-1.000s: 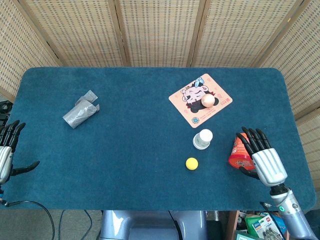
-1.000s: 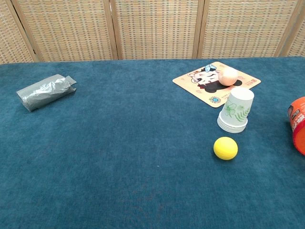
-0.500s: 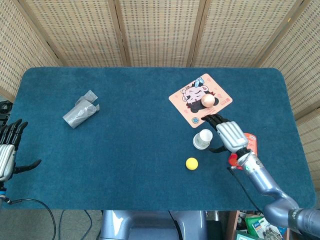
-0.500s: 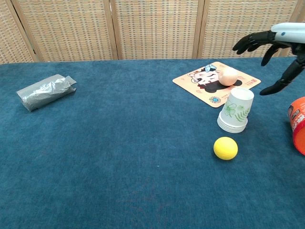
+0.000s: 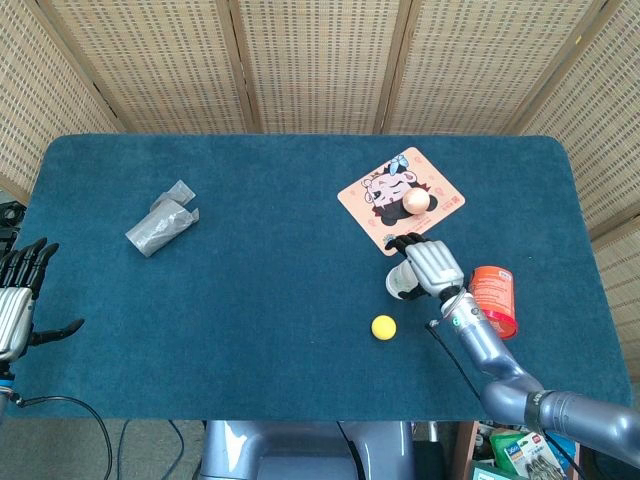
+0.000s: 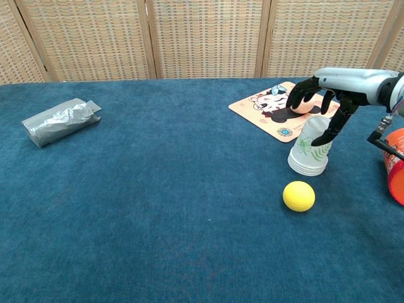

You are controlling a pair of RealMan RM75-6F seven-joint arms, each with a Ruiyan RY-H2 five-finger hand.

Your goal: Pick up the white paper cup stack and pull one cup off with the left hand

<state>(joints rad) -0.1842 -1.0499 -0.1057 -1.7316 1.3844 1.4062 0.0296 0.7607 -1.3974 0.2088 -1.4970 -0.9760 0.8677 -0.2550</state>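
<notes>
Both hands empty, fingers apart: right hand [image 6: 322,95] arches over cup stack [image 6: 310,146]; left hand [image 5: 15,300] idles at table edge.

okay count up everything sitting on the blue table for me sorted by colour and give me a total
White: 1, the paper cup stack
Yellow: 1, the ball
Orange-red: 1, the can
Silver-grey: 1, the foil pouch
Peach: 2, the cartoon mat and the egg lying on it
Total: 6
</notes>
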